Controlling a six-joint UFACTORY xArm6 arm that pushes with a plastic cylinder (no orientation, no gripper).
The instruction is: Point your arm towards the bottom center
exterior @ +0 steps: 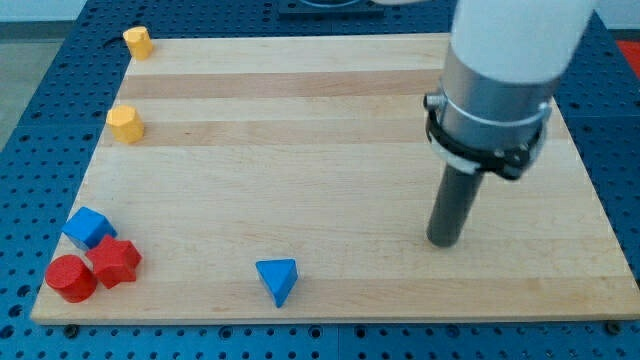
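My tip [443,241] rests on the wooden board [330,120] at the view's lower right, below the grey and white arm body [495,90]. A blue triangular block [277,279] lies near the bottom edge, well to the left of my tip and apart from it. At the bottom left sit a blue cube [88,228], a red star-shaped block [115,262] and a red cylinder [71,278], close together. A yellow block [126,124] sits at the left edge and another yellow block [138,42] at the top left corner.
The board lies on a blue perforated table [40,90]. The board's bottom edge runs just below the blue triangle and the red blocks.
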